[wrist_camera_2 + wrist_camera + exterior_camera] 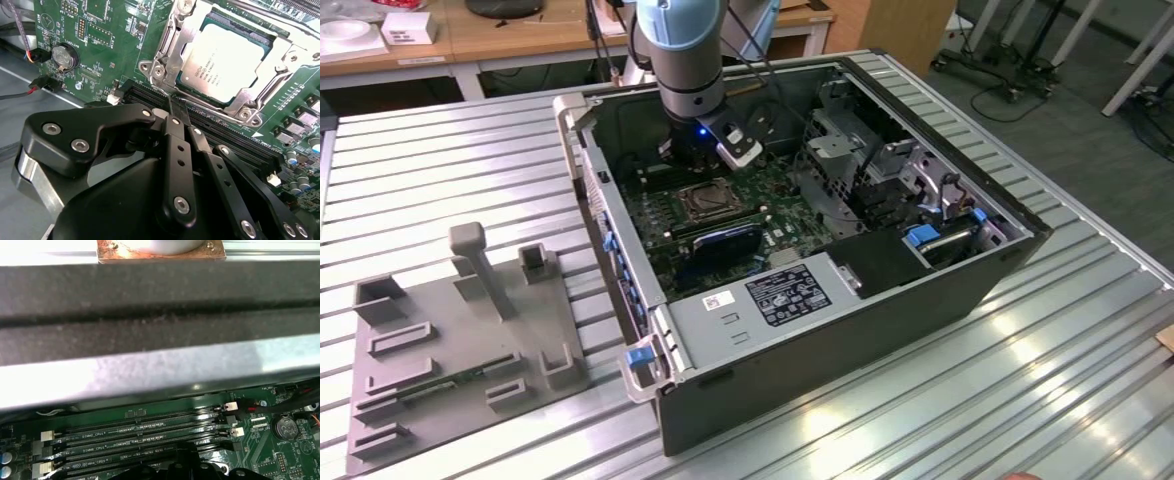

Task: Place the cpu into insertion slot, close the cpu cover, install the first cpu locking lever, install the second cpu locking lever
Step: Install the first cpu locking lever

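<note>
The pale silvery-beige square cpu (227,62) is seated in the metal-rimmed insertion slot (200,92), framed by the thin silvery cpu cover (172,47), upper right in the second wrist view. The black gripper (179,117) is seen pinched together, holding nothing, just beside the slot's edge, over the green motherboard (100,30).

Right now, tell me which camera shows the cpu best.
The second wrist view: the cpu lies close and large there, seated in the insertion slot with the cpu cover closed around its edges. In the exterior view the slot is a small dark square amid the motherboard, too small to make out the chip.
</note>
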`<state>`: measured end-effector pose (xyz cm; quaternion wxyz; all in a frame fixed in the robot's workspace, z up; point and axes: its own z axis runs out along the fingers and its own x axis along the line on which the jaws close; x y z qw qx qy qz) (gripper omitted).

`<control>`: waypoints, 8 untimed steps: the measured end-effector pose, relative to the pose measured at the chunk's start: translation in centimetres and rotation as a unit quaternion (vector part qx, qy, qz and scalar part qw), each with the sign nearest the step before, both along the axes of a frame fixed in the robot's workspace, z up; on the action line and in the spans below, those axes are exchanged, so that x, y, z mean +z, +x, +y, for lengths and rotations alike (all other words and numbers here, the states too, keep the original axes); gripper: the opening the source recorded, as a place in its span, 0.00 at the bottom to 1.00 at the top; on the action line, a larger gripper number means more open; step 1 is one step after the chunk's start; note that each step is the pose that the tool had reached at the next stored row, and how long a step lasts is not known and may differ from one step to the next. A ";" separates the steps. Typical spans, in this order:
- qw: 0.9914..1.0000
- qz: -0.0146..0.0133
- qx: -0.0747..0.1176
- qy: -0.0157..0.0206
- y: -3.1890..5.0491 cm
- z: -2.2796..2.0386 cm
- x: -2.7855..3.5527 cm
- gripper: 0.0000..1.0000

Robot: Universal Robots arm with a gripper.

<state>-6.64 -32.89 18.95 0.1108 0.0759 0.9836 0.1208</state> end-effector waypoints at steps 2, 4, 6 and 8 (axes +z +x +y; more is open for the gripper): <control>1.000 0.000 0.000 0.000 0.00 0.00 -0.03 0.11; 1.000 0.000 0.000 0.000 0.00 0.00 -0.06 0.11; 1.000 0.000 0.000 0.000 0.00 0.00 -0.09 0.11; 1.000 -0.001 0.000 0.001 0.02 0.02 -0.16 0.11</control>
